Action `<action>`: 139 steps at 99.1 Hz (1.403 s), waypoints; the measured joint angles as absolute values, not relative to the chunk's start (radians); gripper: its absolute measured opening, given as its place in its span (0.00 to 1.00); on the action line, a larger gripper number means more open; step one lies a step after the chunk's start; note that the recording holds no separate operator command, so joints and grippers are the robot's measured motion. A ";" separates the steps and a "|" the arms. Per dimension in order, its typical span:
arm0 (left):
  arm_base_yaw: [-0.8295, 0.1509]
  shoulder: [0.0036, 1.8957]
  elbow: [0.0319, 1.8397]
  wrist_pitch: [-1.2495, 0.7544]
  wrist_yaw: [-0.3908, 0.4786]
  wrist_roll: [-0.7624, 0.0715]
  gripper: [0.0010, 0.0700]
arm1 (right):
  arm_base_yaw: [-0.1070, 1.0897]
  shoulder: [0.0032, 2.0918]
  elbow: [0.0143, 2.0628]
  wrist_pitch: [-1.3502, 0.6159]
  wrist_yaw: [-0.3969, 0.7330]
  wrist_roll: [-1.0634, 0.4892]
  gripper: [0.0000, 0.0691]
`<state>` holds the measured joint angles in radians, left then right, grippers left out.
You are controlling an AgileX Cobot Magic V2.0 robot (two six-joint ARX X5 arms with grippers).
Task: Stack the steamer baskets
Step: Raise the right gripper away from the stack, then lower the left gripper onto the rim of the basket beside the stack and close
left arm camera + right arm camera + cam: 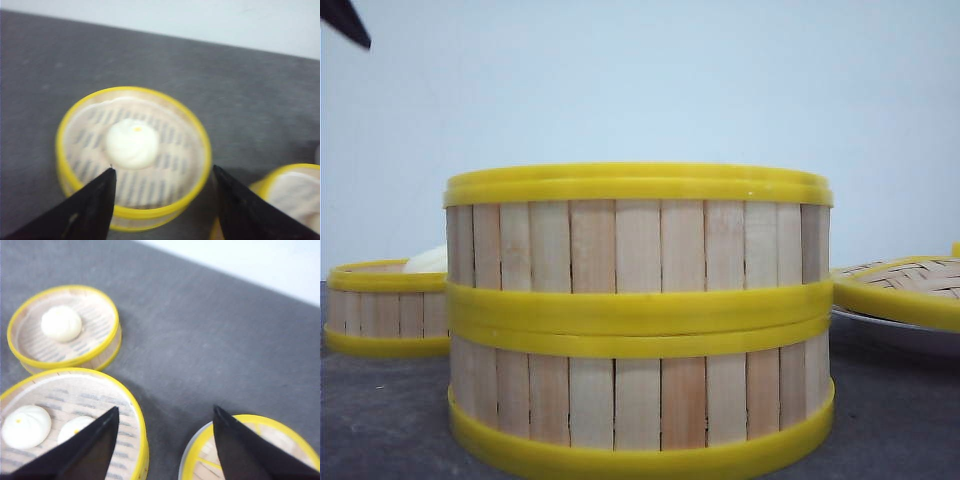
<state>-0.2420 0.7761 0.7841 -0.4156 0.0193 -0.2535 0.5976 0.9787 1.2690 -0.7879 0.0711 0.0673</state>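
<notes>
Two steamer baskets point(638, 310) stacked at frame centre.
I see only the tip of one hand, top left point(162, 187), holding nothing; third basket point(385, 308) lower left.

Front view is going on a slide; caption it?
Two steamer baskets stacked centre, a third single basket at left, lid at right.

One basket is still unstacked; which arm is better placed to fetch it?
Left. Its open end effector hangs right over the single basket holding a bun; the right end effector sits between the stack and the lid.
</notes>
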 joint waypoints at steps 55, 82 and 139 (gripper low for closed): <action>-0.093 1.191 0.873 -0.377 -0.025 -0.198 0.50 | 0.694 0.690 1.269 -0.894 0.110 0.175 0.53; -0.059 1.380 0.905 -0.374 -0.031 -0.199 0.50 | 0.695 0.690 1.269 -0.930 0.110 0.185 0.53; -0.057 1.610 1.110 -0.478 -0.080 -0.214 0.37 | 0.695 0.690 1.269 -0.930 0.110 0.186 0.53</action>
<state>-0.0570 1.6096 1.1099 -0.4782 -0.0795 -0.2138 0.6949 0.6899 1.2690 -0.9302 0.1097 0.1860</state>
